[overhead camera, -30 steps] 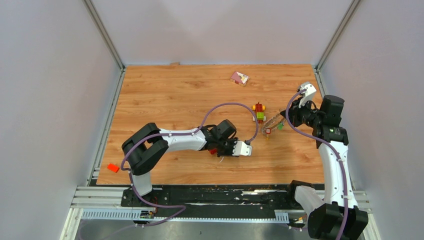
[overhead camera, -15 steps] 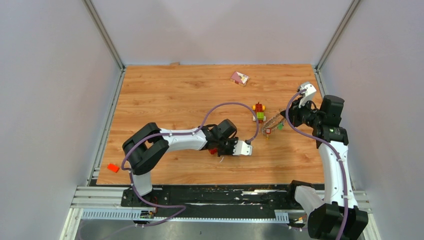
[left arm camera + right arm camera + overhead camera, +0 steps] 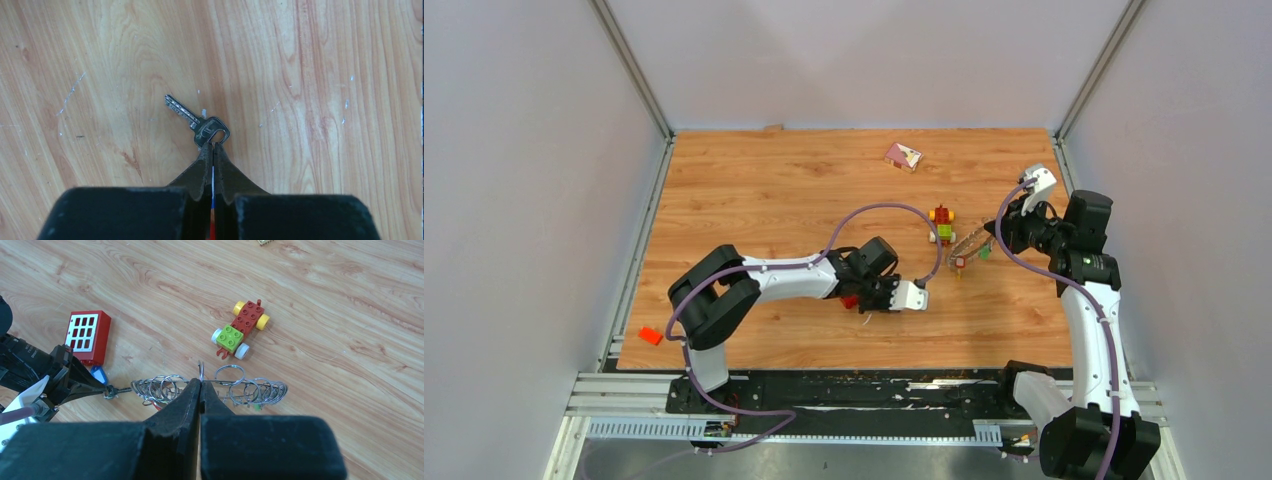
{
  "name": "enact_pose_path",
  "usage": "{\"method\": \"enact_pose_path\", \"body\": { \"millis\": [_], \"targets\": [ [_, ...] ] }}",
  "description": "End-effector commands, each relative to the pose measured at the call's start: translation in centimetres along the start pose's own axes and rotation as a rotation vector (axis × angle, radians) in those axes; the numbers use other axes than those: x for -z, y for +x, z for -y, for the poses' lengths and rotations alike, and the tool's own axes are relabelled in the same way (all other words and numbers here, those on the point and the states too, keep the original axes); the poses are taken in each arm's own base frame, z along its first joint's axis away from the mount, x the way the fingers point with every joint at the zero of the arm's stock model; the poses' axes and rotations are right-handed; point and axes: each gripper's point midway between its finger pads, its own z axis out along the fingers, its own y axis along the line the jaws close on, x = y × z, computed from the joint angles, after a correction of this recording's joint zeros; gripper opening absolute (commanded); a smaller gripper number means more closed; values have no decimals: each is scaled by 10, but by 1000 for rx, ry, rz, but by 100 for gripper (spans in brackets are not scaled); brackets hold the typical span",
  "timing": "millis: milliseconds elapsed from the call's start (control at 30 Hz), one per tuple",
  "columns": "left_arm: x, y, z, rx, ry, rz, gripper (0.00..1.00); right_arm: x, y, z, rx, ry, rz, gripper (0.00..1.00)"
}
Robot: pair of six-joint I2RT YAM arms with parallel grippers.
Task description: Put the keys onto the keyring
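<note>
1. Top external:
   - The left gripper (image 3: pixel 922 288) is down at the table (image 3: pixel 754 180), right of centre and toward the near edge.
   - The right gripper (image 3: pixel 996 233) holds the keyring (image 3: pixel 969 244) up near the right edge, with red and green tags dangling below it.
   - The two are near each other but apart, so the key has to be carried across. A thin pinch could let it swing or drop on the way.
   - A toy car (image 3: pixel 942 225) just beyond the ring could get knocked.

2. Left wrist:
   - The jaws are fully closed, and their tips meet on the bow rim of a bare silver key (image 3: pixel 200 126).
   - The key lies flat on the wood with its blade pointing away.
   - The hold looks to be on the very edge only, so on lifting the key may pivot or slip free.

3. Right wrist:
   - The jaws are closed tight on one loop of the keyring (image 3: pixel 227 385), a row of split rings held level above the table.
   - Those coils look shut and springy. Threading may fail unless one is pried open, and a push could twist the ring in the grip.
   - A red window brick (image 3: pixel 86 335) and a blue tag (image 3: pixel 98 375) lie close by.

4. Surface and room:
   - The table is a scuffed wood-grain board with plain pale walls on three sides and metal posts at the far corners.
   - A pink card (image 3: pixel 903 156) lies near the far edge.
   - A red piece (image 3: pixel 651 335) lies just inside the near left corner.
</note>
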Motion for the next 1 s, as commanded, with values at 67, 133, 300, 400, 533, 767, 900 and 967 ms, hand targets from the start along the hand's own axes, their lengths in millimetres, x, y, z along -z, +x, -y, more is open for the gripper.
{"method": "enact_pose_path", "body": {
  "millis": [67, 133, 300, 400, 533, 767, 900, 967],
  "targets": [
    [39, -43, -20, 36, -27, 173, 0, -1, -18, -13, 48, -79, 76, 0],
    [50, -52, -22, 56, -22, 230, 0, -2, -20, -20, 61, -108, 87, 0],
    [81, -71, -25, 70, -32, 362, 0, -5, -25, -38, 107, -183, 101, 0],
    [100, -80, -27, 82, -39, 429, 0, -10, -29, -57, 154, -248, 103, 0],
    [124, -88, -37, 117, -66, 492, 0, -17, -34, -83, 212, -331, 107, 0],
    [162, -100, -48, 204, -113, 573, 0, -33, -40, -113, 300, -420, 113, 0],
    [183, -108, -50, 247, -133, 607, 0, -40, -46, -127, 383, -446, 134, 0],
    [192, -113, -51, 234, -145, 608, 0, -42, -48, -134, 412, -470, 143, 0]
  ]
}}
